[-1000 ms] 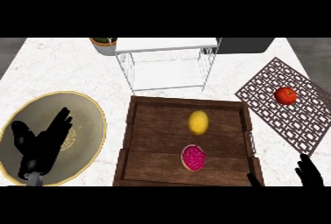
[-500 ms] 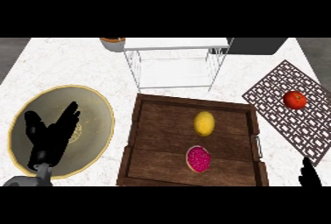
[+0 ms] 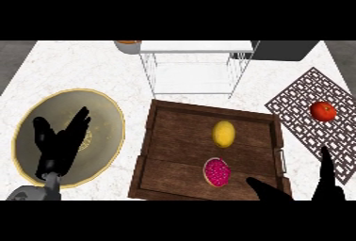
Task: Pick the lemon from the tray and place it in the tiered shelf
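Observation:
A yellow lemon [image 3: 224,133] lies in the dark wooden tray [image 3: 170,146] at the middle of the counter. Behind the tray stands the white wire tiered shelf [image 3: 193,66]. My right hand [image 3: 321,183] comes in at the lower right, fingers straight and thumb spread, just right of and below the tray, well short of the lemon. My left hand [image 3: 61,143] rests open, fingers up, over the plate at the left.
A small pink-red piece of food sits in the tray in front of the lemon. A gold-rimmed plate [image 3: 104,122] lies at the left. A brown lattice mat [image 3: 299,106] at the right carries a red tomato [image 3: 323,111]. An orange-rimmed pot [image 3: 128,45] stands at the back.
My right hand has come further up into view at the lower right, toward the tray. The whole view has shifted slightly, so things sit further right. My left hand keeps its pose.

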Controlling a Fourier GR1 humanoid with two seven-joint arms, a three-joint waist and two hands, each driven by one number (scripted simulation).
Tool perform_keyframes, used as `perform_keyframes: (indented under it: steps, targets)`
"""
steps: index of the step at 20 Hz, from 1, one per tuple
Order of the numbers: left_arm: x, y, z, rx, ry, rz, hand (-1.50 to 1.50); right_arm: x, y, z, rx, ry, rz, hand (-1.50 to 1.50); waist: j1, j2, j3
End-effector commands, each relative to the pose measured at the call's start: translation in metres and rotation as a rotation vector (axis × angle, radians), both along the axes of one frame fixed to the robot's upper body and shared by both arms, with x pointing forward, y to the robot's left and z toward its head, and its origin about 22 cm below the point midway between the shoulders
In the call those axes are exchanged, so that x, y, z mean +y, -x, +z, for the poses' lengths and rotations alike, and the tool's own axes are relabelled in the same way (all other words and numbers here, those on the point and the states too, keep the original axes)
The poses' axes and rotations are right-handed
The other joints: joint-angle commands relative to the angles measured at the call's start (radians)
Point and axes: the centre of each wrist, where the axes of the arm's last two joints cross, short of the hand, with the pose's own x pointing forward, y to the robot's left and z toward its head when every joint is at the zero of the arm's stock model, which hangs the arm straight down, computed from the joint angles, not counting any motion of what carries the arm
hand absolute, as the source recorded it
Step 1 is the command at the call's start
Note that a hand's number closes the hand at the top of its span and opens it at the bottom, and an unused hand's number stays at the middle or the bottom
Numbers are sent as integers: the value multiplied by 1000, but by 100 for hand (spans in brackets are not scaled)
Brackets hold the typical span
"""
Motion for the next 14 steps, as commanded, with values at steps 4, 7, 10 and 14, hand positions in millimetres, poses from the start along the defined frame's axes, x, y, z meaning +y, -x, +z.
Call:
perform_keyframes:
  steps: [4, 7, 10, 14]
  targets:
    - [0, 4, -16, 59, 16, -5, 0, 41, -51, 14, 230, -37, -74, -150, -4, -1, -2]
    - [0, 4, -10, 49, 19, -2, 0, 48, -64, 11, 278, 5, -43, -150, -8, -7, -1]
    - [3, 3, -17, 52, 26, 2, 0, 50, -81, 5, 326, -5, -27, -150, -14, -3, -1]
    - [-5, -1, -18, 49, 17, 21, 0, 45, -92, -2, 353, 12, -63, -150, -33, -7, 0]
